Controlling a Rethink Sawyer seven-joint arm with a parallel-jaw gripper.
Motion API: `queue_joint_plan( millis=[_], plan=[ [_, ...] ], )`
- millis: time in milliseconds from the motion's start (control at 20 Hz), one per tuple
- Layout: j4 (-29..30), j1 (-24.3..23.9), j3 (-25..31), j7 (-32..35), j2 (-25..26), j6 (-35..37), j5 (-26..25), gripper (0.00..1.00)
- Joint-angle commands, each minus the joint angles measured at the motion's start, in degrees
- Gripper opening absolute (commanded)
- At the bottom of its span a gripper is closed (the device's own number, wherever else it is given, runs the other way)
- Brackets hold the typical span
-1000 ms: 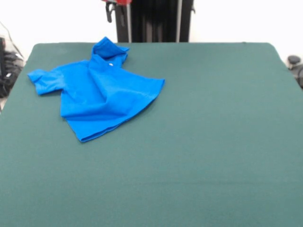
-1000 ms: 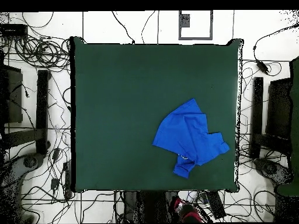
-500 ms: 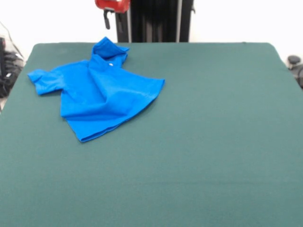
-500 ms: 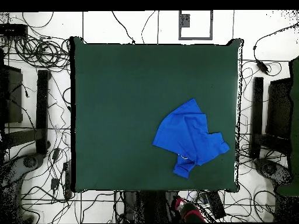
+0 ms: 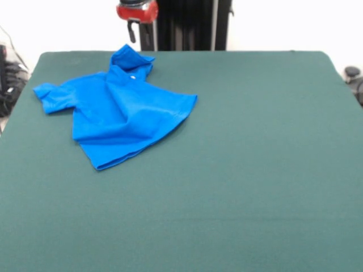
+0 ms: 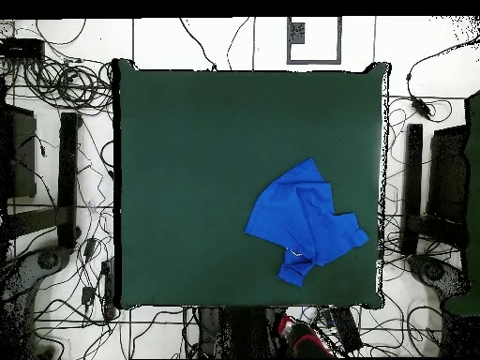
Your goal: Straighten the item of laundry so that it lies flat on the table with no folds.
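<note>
At the far left of the table point(image 5: 255, 170), the crumpled blue T-shirt point(image 5: 113, 110) is lying just nearer than the jaws point(image 5: 136, 20), which are hovering beyond the edge, their grip state impossible to tell.

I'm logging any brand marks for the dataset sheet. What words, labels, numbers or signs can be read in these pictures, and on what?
None can be read.
T-shirt: plain blue; a tiny white speck at the collar, too small to read.
Table: plain green, no marking.
</note>
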Motion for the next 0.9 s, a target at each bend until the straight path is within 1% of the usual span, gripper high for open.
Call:
queue_joint_plan(
  millis=[50,300,650,900],
  plan=[
    [-9.8,-0.5,7.4,5.0,1.5,4.6,-1.3,1.0],
    [-9.9,-1.6,8.3,4.2,-0.1,6.8,-1.9,1.0],
    [-8.8,-4.0,9.3,3.2,-3.7,10.7,-3.2,1.0],
    [-10.5,-5.4,10.4,2.9,-2.4,11.3,-4.3,1.0]
  ],
)
